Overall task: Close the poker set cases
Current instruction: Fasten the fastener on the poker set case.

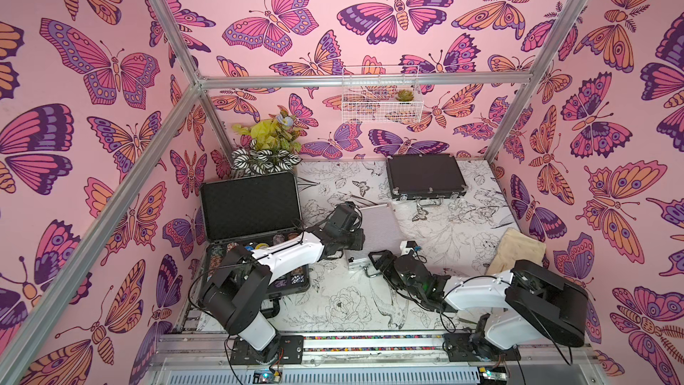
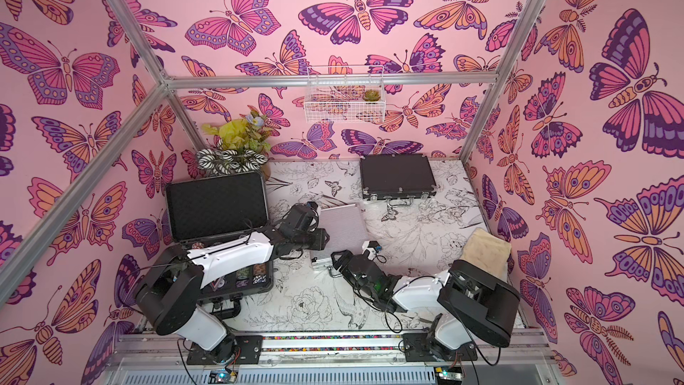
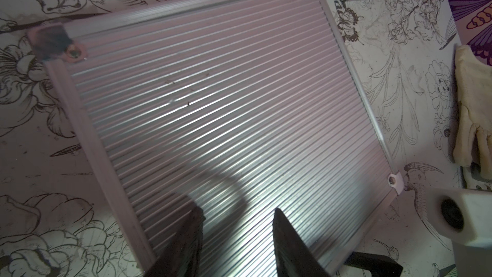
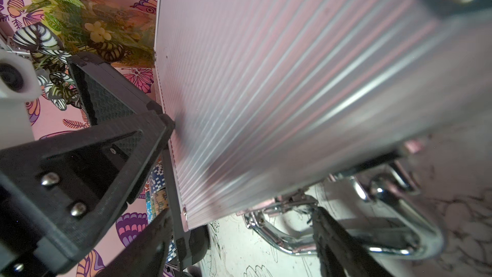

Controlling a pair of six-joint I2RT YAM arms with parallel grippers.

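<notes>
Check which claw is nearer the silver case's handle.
Right. The right claw sits open right by the handle; the left claw is over the ribbed lid, away from the handle.

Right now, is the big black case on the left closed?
No, the big black case stands open with its foam lining showing.

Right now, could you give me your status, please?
Left gripper part shut over small silver case, lid down; right gripper open by its handle. Large black case open, left arm across it.
</notes>
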